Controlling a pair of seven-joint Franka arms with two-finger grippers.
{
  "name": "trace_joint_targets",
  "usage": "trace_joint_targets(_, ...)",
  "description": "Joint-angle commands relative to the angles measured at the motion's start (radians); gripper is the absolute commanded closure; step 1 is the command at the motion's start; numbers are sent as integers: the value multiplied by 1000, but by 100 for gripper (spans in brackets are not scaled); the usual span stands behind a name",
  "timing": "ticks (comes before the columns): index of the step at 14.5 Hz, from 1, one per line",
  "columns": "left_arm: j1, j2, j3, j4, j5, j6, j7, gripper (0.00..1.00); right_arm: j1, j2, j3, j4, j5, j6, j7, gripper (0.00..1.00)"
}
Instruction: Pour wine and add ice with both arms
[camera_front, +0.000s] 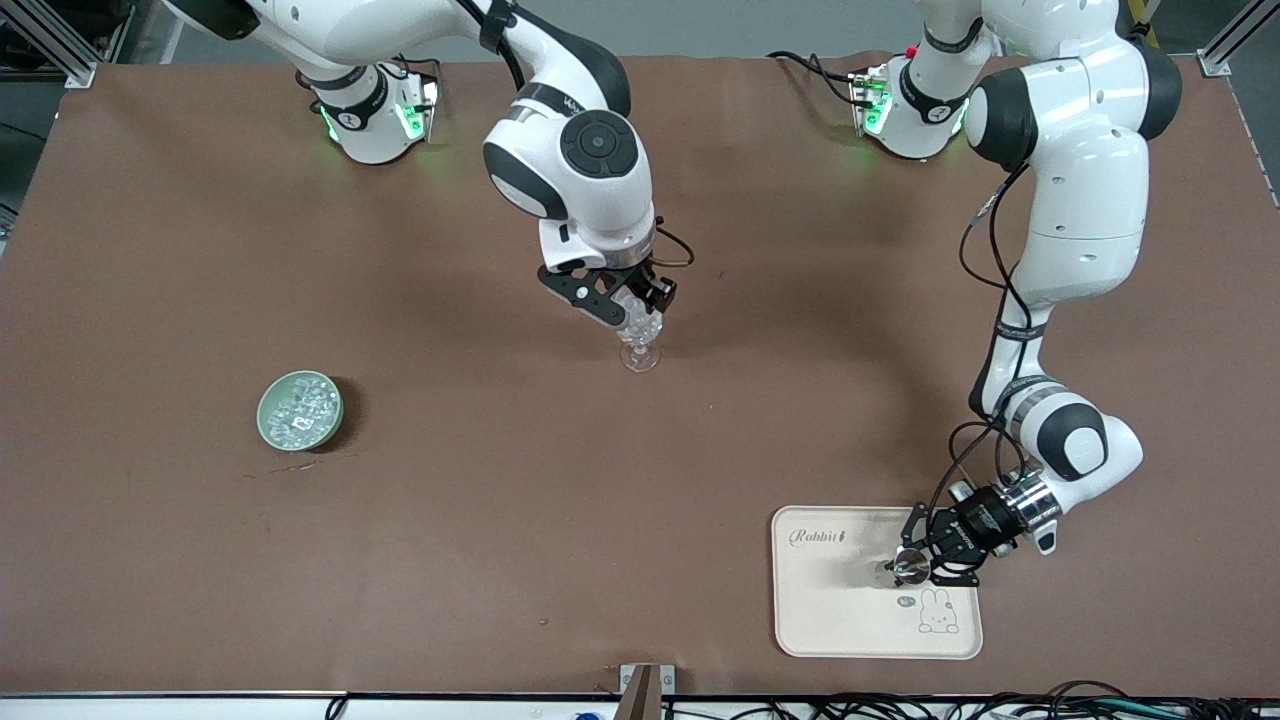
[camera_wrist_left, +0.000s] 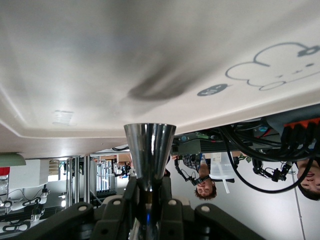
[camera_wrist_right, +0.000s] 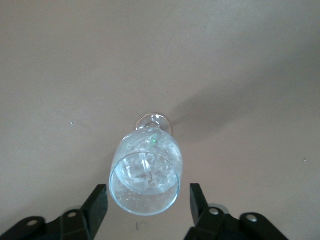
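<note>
1. Risk at the glass: the right gripper hangs right over its rim with fingers spread to either side, holding nothing. A sideways drift could clip the rim and topple it.
2. Glass position: mid-table, upright, long axis vertical, mouth up, ice already inside.
3. Spare ice sits in a green bowl, well apart, toward the right arm's end.
4. Left gripper: clamped tight on a small metal cup low over the tray. A tilt could spill whatever remains.
</note>
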Motion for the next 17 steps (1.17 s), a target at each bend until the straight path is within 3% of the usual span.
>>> trace_joint_targets(1, -17, 41, 2, 55, -29, 27, 13, 98, 3, 10, 11, 18, -28, -5, 27, 22)
trace_joint_targets(4, -17, 42, -6, 47, -27, 27, 46, 90, -6, 3, 13, 33, -25, -17, 21, 20)
trace_joint_targets(5, -15, 42, -7, 46, -27, 26, 43, 77, -14, -11, 17, 38, -23, -29, 21, 14)
trace_joint_targets(6, -15, 42, -7, 44, -26, 24, 43, 36, -34, -40, 31, 41, -26, -69, 18, 7)
trace_joint_targets(7, -15, 41, -7, 43, -18, 16, 62, 4, -72, -68, 51, 46, -28, -92, 13, 2)
trace_joint_targets(9, -8, 34, -9, 29, -21, 9, 139, 0, -150, -155, 80, 44, -31, -110, -65, 0)
trace_joint_targets(11, 0, 30, -9, 27, -21, -10, 136, 0, -202, -254, 31, 46, -31, -202, -255, 0)
trace_joint_targets(13, 14, 18, -1, 17, -10, -80, 135, 0, -200, -357, -112, 44, -17, -259, -413, 0)
trace_joint_targets(15, 23, 11, 20, -9, 11, -169, 139, 0, -200, -394, -220, 47, 6, -264, -598, 0)
trace_joint_targets(17, 21, -31, 45, -54, 92, -192, 136, 0, -195, -434, -372, 49, 111, -255, -770, 0)
